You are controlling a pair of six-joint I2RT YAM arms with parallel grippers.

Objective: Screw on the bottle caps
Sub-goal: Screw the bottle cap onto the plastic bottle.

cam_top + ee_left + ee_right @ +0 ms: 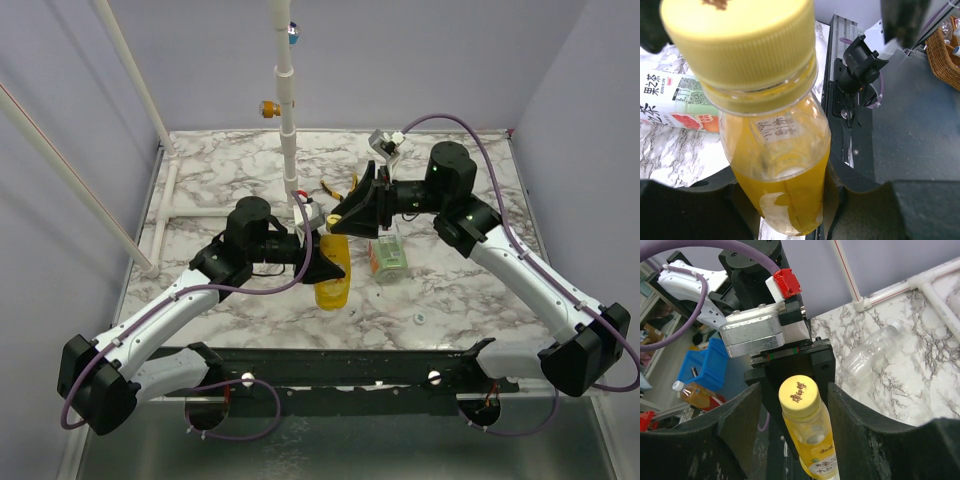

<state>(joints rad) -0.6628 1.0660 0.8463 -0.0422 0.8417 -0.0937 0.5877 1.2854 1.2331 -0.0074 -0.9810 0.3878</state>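
**Yellow cap on held bottle, right fingers astride it**

Yellow bottle [331, 283] is clamped low on its body by the left gripper [326, 262]. In the left wrist view its dark fingers [685, 210] close in on either side of the orange-filled body. The base is clear of the marble surface [220, 170].

The yellow cap [799, 392] sits on the bottle's neck. I cannot tell how far it is threaded down.

The right gripper [795, 390] faces the cap end of the bottle. Its fingers [740, 425] stand either side of the cap at a moderate spread. A narrow gap shows on each side, so I record no grip.

The clear bottle with the green-and-white label [387, 256] lies on its side on the surface, just right of the yellow bottle. A small whitish cap [419, 319] lies alone towards the near edge, apart from both bottles.

Another clear bottle [870, 352] lies on the surface in the right wrist view, near the white pipe frame [920, 285]. Yellow-handled pliers [332, 188] lie on the far side of the right gripper.
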